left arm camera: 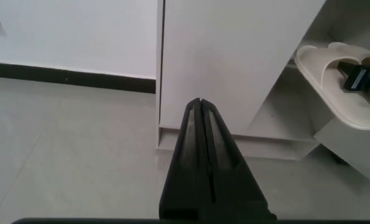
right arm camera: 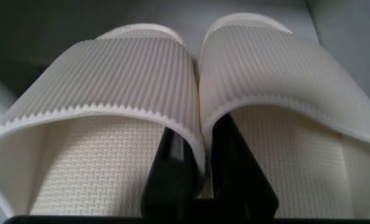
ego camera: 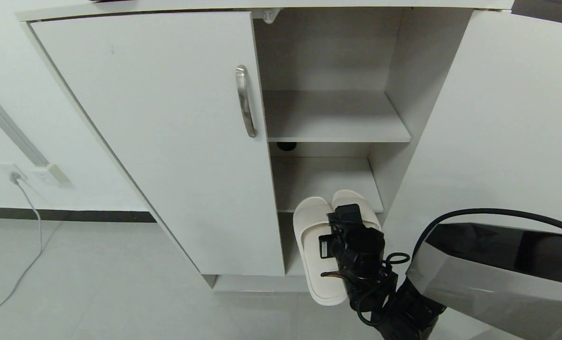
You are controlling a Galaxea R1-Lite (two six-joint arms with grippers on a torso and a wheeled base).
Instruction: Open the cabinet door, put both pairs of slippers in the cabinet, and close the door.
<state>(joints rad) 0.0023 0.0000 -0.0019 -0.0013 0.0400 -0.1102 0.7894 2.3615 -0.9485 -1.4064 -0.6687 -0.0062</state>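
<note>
The cabinet (ego camera: 418,71) is white, flat-panelled board with square edges. Its left door (ego camera: 158,132) is closed and carries a slim, curved handle (ego camera: 244,100) of brushed metal. The right door (ego camera: 498,132) stands swung wide open, baring the right compartment. Inside are two plain white shelves, an upper shelf (ego camera: 333,115) and a lower shelf (ego camera: 323,179), with a bottom space beneath them.

The right hand (ego camera: 344,222) is black and blocky, with cables looping off its wrist. It holds one pair of slippers (ego camera: 314,236) side by side in front of the open compartment, toes pointing into it at the front edge of the lower shelf. Whether the toes touch the shelf cannot be told. The slippers are cream-white, soft-looking slides with rounded toes. In the right wrist view the slippers (right arm camera: 110,81) show broad bands ribbed in fine ridges and footbeds stamped with a small pebbled pattern. The hand (right arm camera: 200,155) is closed tight on them, one of its flat black fingers (right arm camera: 172,180) inside each slipper, pinching the two neighbouring band edges together.

The left hand (left arm camera: 201,109) hangs low over the floor (left arm camera: 66,143), facing the cabinet's foot. Its two long, flat, black fingers are pressed together with only a hairline seam between them, holding nothing. From here the slippers (left arm camera: 334,81) show near the open compartment.

The floor is smooth pale-grey tile. A black skirting (ego camera: 63,215) runs along the white wall, where a grey cable (ego camera: 30,236) drops from a socket (ego camera: 12,177).
</note>
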